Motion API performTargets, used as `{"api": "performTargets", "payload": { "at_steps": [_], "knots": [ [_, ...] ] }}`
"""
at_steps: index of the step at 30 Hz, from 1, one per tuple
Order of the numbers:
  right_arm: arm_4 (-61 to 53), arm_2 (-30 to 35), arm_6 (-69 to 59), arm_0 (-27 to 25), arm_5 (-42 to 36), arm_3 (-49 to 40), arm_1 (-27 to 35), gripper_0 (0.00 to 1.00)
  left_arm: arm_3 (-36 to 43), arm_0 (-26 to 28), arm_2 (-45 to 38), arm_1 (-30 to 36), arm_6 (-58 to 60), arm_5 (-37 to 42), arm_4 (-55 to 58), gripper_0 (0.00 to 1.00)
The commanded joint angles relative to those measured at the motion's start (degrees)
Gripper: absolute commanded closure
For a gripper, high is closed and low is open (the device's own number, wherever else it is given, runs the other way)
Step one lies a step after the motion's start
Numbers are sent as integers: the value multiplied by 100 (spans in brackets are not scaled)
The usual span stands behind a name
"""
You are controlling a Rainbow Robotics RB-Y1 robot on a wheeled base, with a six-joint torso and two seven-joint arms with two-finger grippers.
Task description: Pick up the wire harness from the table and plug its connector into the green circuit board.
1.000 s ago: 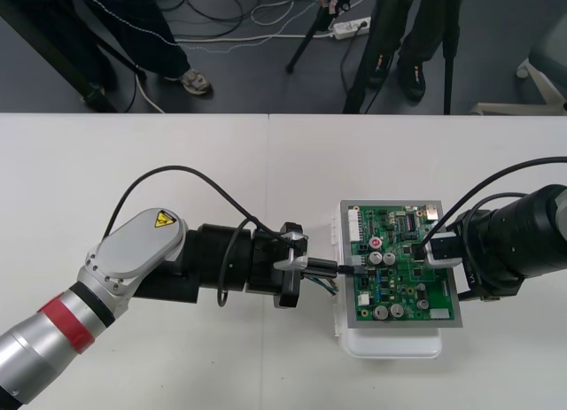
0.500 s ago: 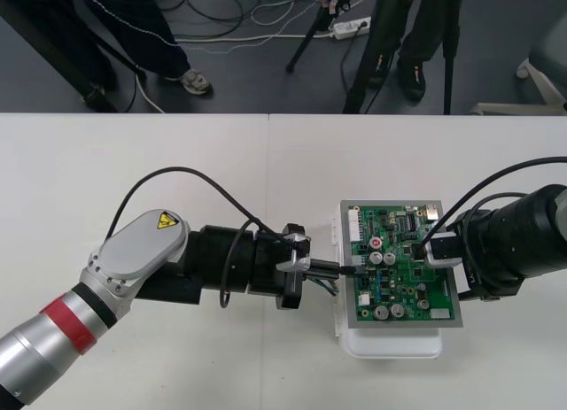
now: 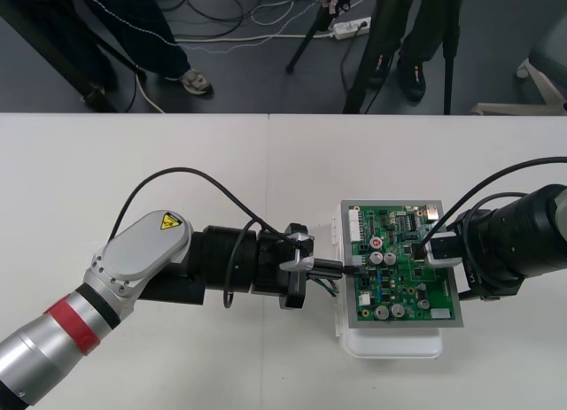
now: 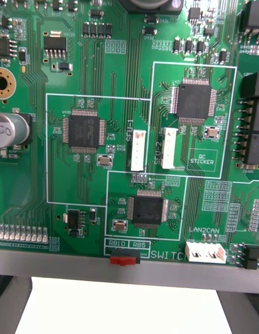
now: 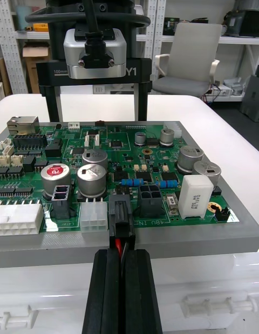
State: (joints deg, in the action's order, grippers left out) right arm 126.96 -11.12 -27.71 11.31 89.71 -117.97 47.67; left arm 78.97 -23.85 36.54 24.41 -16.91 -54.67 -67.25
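Illumination is even and diffuse from overhead. The table (image 3: 177, 171) reads bright and pale against the dark floor strip beyond it, and the left arm (image 3: 142, 251) casts only a faint, soft-edged shadow on the surface close beneath it. In the left wrist view the white base (image 5: 178, 291) is close to washed out, while the green circuit board (image 4: 81, 86) is uniformly lit, with small glints on the capacitor tops (image 5: 93, 173) and no harsh glare.
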Motion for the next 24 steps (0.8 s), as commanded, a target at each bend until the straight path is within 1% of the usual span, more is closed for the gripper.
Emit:
{"api": "performTargets", "payload": {
  "at_steps": [1, 14, 15, 16, 17, 18, 19, 20, 21, 24],
  "knots": [
    [57, -57, -209, 178, 29, -68, -73, 0, 110, -207, 161, -261, 267, 185, -25, 100],
    [48, -65, -209, 187, 29, -68, -73, 0, 119, -198, 152, 2, 258, 185, 1, 100],
    [48, -57, -209, 187, 29, -68, -73, 0, 119, -198, 152, 38, 258, 185, 19, 99],
    [57, -57, -209, 187, 29, -68, -73, 0, 119, -198, 152, 55, 249, 176, 36, 95],
    [57, -57, -209, 178, 29, -77, -73, 0, 119, -198, 152, 99, 241, 176, 71, 68],
    [65, -57, -209, 187, 29, -68, -73, 0, 119, -190, 161, 152, 223, 185, 142, 37],
    [65, -57, -209, 178, 29, -68, -73, 0, 119, -181, 152, 178, 214, 176, 168, 27],
    [65, -57, -209, 178, 29, -68, -73, 0, 127, -163, 152, 248, 206, 176, 256, 6],
    [65, -57, -209, 187, 29, -68, -73, 0, 136, -137, 152, 328, 179, 176, 353, 0],
    [83, -57, -209, 187, 29, -68, -73, 0, 286, -32, 99, 582, 135, 176, 467, 0]
  ]
}}
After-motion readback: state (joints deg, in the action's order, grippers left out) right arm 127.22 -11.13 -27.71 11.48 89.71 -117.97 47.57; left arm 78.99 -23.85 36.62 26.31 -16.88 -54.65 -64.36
